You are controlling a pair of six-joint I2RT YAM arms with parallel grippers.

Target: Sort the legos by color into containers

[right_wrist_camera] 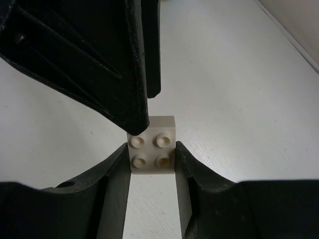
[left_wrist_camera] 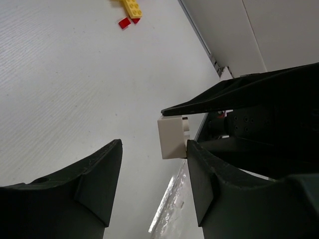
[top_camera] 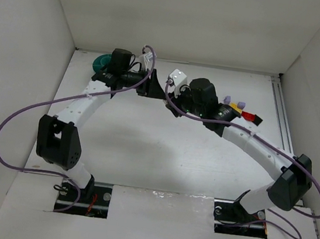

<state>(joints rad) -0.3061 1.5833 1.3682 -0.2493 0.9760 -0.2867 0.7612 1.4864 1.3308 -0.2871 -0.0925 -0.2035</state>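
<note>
My right claw [right_wrist_camera: 152,154] clamps a pale lego [right_wrist_camera: 152,143]. My left claw [left_wrist_camera: 152,149] gapes open, one fingertip just beside that lego.

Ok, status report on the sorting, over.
Right gripper shut on pale brick. Left gripper open, one finger right beside it. Teal bowl partly hidden behind left arm.

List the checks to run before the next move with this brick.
1. Right gripper shut on brick: ok.
2. Left gripper open: ok.
3. Brick between left fingers: ok, but off-centre, hard by one of them.
4. Bowl compartments free: cannot tell, left arm hides most of it.
5. Other bricks sorted: not ok, they lie loose on the table.
</note>
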